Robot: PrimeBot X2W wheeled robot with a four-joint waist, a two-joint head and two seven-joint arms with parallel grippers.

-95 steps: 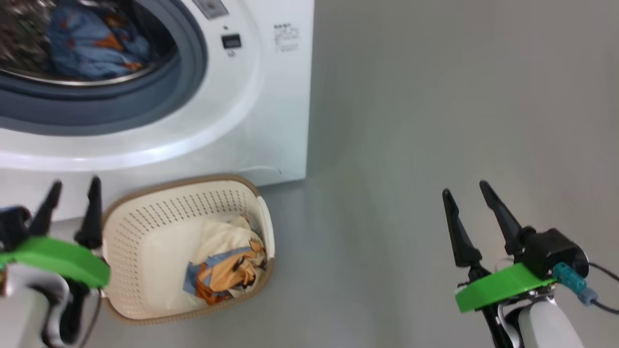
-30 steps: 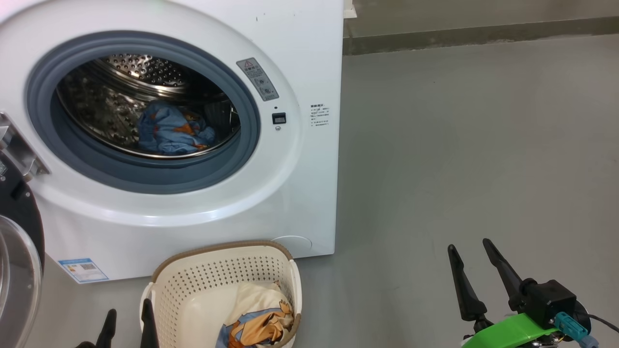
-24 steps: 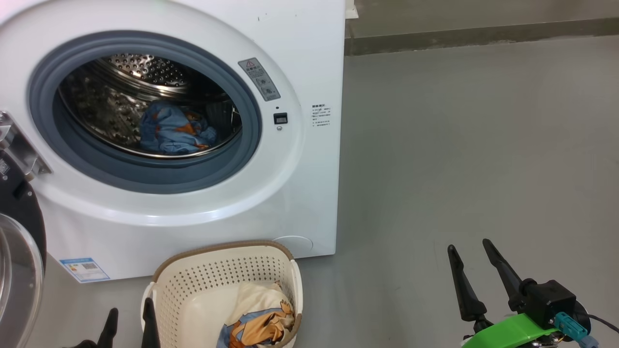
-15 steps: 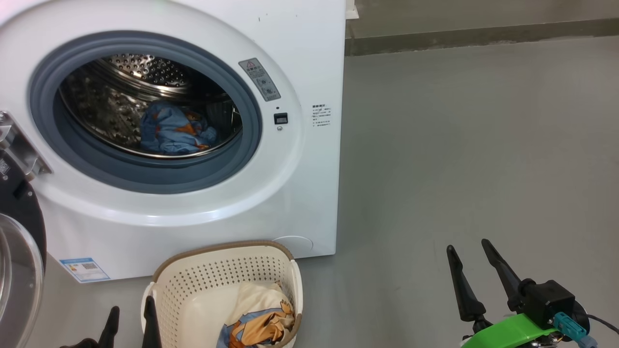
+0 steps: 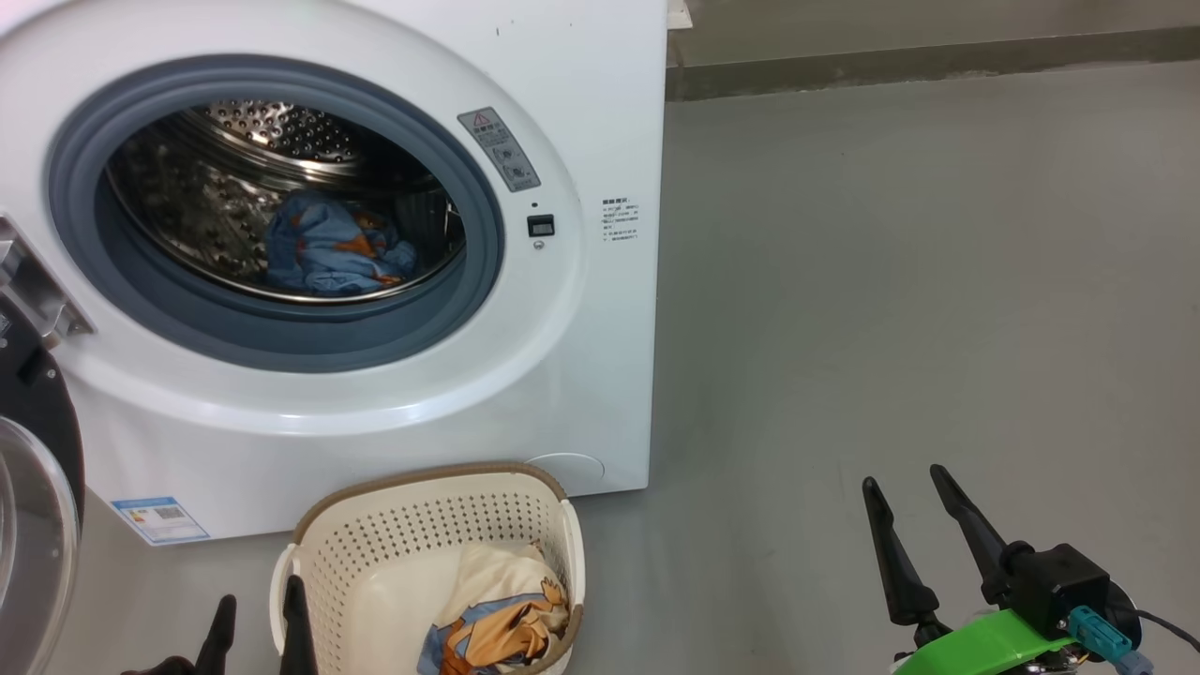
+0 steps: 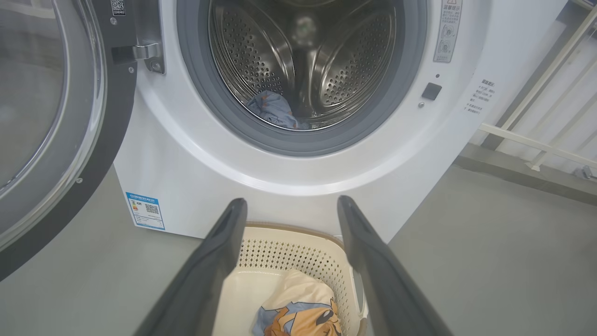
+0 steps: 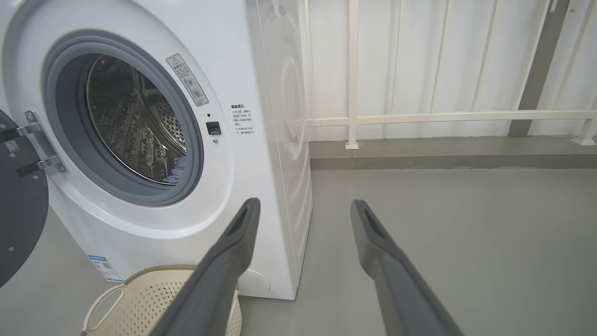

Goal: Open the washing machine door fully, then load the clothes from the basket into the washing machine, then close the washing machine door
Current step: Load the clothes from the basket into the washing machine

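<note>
Washer: white front-loading washing machine stands on the grey floor, left and far in the scene. A grey gasket rings the mouth, and the perforated steel drum is in plain sight behind it.
Door: the washing machine door is swung wide open to the left on its metal hinge. Its black rim and clear glass bowl sit at the left edge, well clear of the mouth.
Label: small blue energy label at the lower left corner of the washer front.
Basket: cream perforated basket with a brown rim, on the floor just beside the washer's lower front, on the near side.
Clothes: blue garment with orange prints lies low in the drum. A cream garment lies in the right part of the basket with an orange-tan and blue cartoon print on it.
Left claw: left claw released, fingers spread, low at the basket's near left. In the head view one finger overlaps the basket's left handle; contact cannot be told. Its wrist view looks across the basket to the drum mouth.
Right claw: right claw released, fingers spread, over bare floor well to the right of washer and basket.
Background: white railing along the far side, right of the washer.
</note>
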